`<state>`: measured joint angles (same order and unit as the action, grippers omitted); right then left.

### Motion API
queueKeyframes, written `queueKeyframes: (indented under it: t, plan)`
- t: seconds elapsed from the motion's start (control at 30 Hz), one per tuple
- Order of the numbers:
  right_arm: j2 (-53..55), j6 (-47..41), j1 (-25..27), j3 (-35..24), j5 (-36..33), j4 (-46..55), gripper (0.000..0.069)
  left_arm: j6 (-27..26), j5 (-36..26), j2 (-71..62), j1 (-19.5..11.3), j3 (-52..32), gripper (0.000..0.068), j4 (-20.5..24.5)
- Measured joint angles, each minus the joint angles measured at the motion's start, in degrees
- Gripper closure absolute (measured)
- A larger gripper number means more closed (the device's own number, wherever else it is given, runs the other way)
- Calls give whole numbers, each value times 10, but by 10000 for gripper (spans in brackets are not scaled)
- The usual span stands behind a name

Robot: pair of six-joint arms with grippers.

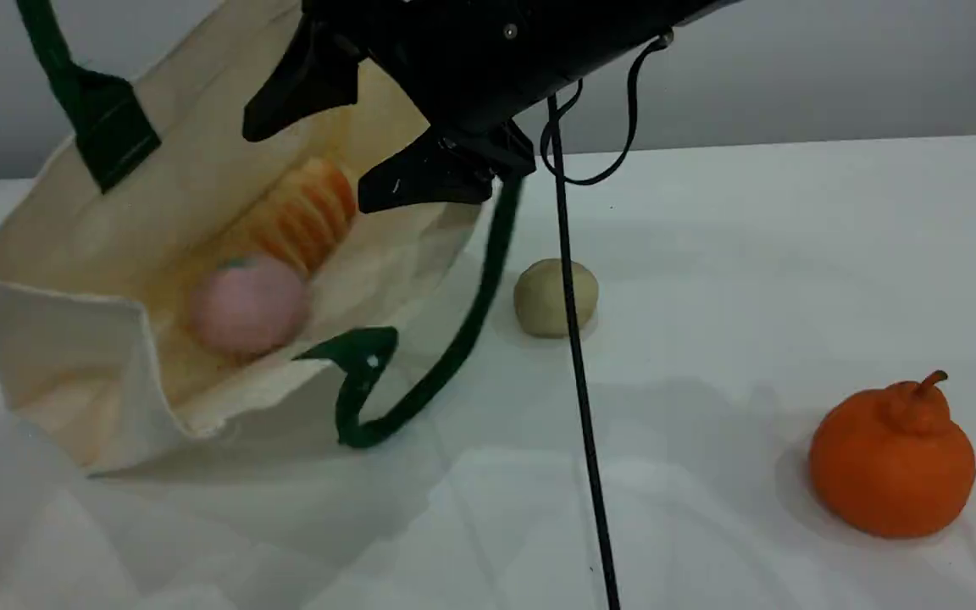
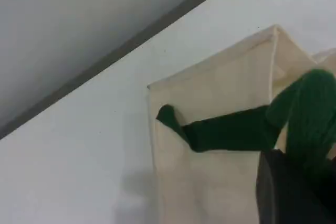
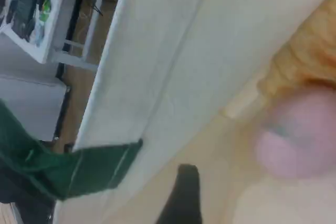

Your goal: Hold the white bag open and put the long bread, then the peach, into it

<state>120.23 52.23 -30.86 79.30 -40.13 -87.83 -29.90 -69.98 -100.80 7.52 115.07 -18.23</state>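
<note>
The white bag [image 1: 56, 339] lies at the left with its mouth held wide, one green handle [image 1: 52, 51] pulled up out of view. Inside it rest the long bread [image 1: 306, 216] and, lower down, the blurred pink peach [image 1: 246, 305]. My right gripper [image 1: 357, 135] hangs open over the bag's mouth, nothing between its fingers. Its wrist view shows one fingertip [image 3: 181, 198] inside the bag, with the peach [image 3: 299, 140] and the bread [image 3: 310, 61] beyond it. In the left wrist view, my left gripper [image 2: 296, 169] is shut on the bag's green handle [image 2: 310, 114].
The bag's other green handle [image 1: 446, 356] trails on the table. A beige-green ball [image 1: 556, 296] sits right of the bag, and an orange stemmed fruit [image 1: 893, 462] at the front right. A black cable [image 1: 577, 339] hangs down across the middle.
</note>
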Motion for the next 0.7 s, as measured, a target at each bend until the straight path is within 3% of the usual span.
queueKeyframes:
  t: [0.27, 0.53, 0.7]
  plan:
    - [-2, -2, 14, 11, -30, 23, 133, 0, 0, 0, 0, 0, 591, 0]
    - [-3, -56, 97, 67, -148, 89, 226, 1, 0, 0, 0, 0, 591, 0]
    - [-3, -85, 151, 91, -171, 145, 347, 1, 0, 0, 0, 0, 591, 0]
